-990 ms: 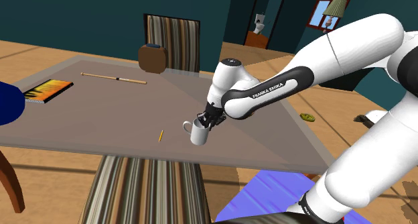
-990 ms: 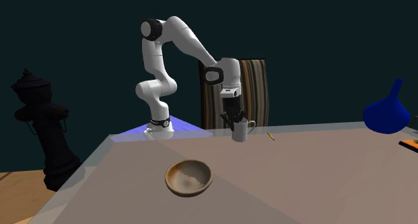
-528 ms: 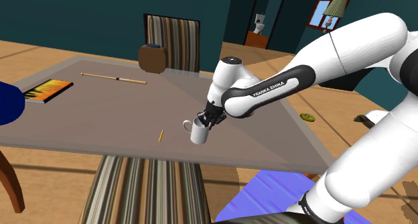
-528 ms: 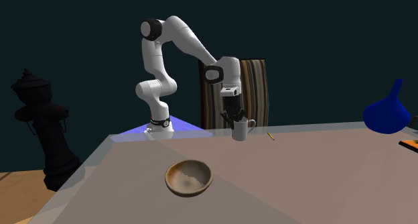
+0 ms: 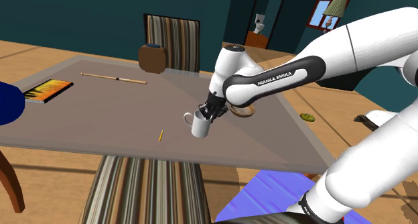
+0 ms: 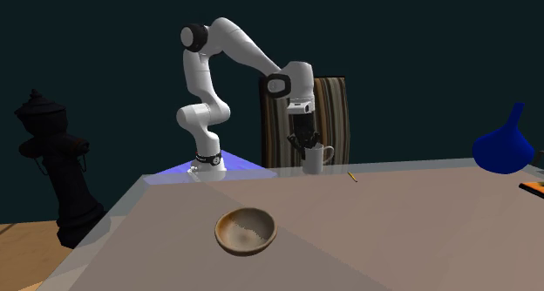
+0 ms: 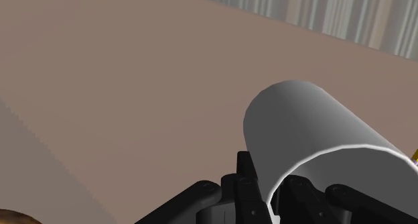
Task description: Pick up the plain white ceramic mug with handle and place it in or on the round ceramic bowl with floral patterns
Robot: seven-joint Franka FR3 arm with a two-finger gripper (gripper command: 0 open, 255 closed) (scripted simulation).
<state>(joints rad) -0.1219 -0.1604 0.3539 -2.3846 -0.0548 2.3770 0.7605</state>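
Observation:
The white mug [image 5: 198,126] hangs a little above the grey table [image 5: 100,115], tilted, with its handle toward the shoulder view's left. My gripper [image 5: 209,113] is shut on the mug's rim, one finger inside the cup. In the second exterior view the mug [image 6: 313,159] hangs under the gripper [image 6: 303,145] near the table's far edge. The round brown bowl [image 6: 246,230] sits well in front of it, nearer that camera. In the shoulder view the bowl [image 5: 246,111] peeks out behind my forearm. In the wrist view the mug [image 7: 315,135] lies against the fingers [image 7: 249,182].
A yellow pencil [image 5: 161,135] lies near the mug. A long stick [image 5: 114,78], a book [image 5: 48,89] and a brown box [image 5: 153,58] are further off. A blue vase [image 6: 503,145] stands at one table end. A striped chair [image 6: 331,115] is behind the table.
The gripper has risen with the mug, which has left the tabletop and shifted slightly along the table. The bowl has not moved.

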